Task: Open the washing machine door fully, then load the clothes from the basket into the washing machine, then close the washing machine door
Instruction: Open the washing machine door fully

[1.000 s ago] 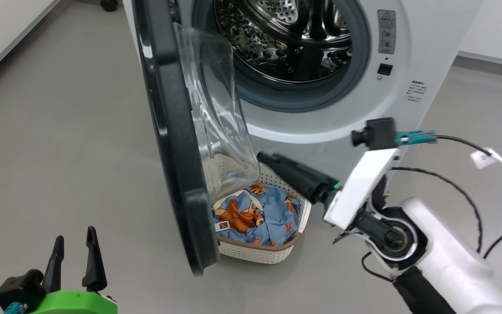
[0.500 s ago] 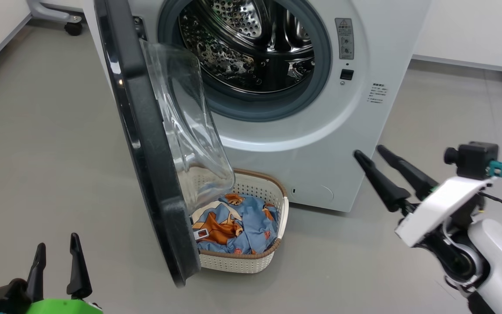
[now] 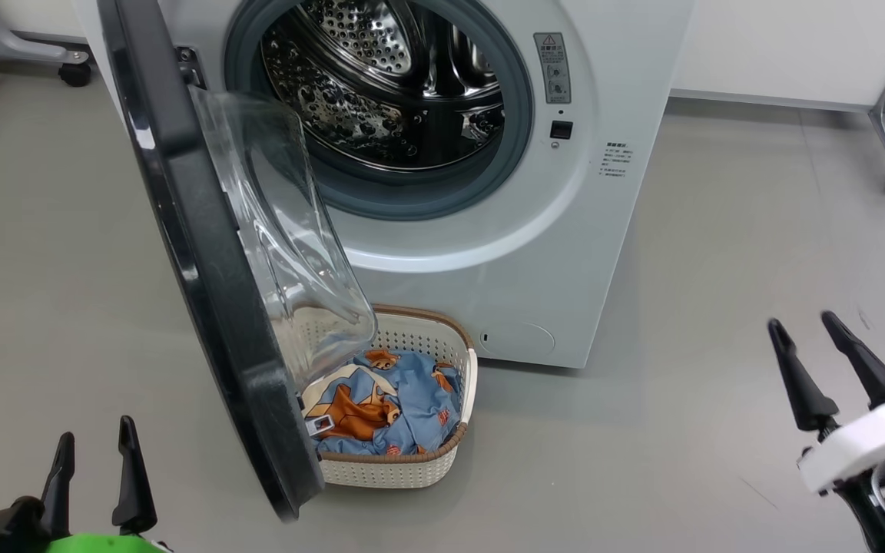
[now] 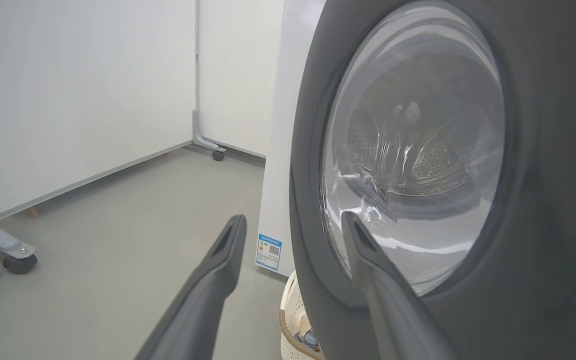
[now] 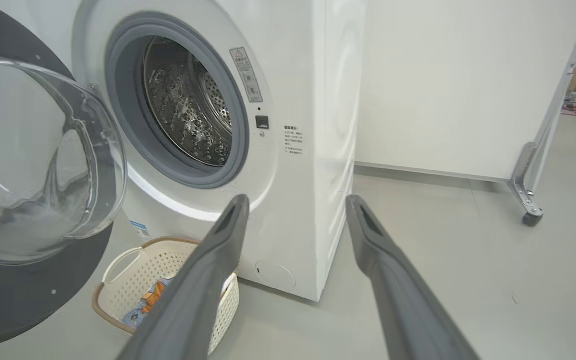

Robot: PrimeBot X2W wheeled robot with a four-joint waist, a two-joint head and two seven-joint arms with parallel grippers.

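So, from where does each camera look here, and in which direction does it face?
Head view: high on the robot, looking forward and down at the washing machine, its open door and the basket of clothes; left gripper lower left, right gripper lower right, jaws apart.
Left wrist view: on the left wrist, facing the door's outer side; own jaws rise from the bottom.
Right wrist view: on the right wrist, facing the machine's front and drum; own jaws below.
Shared: door and basket appear in all three.
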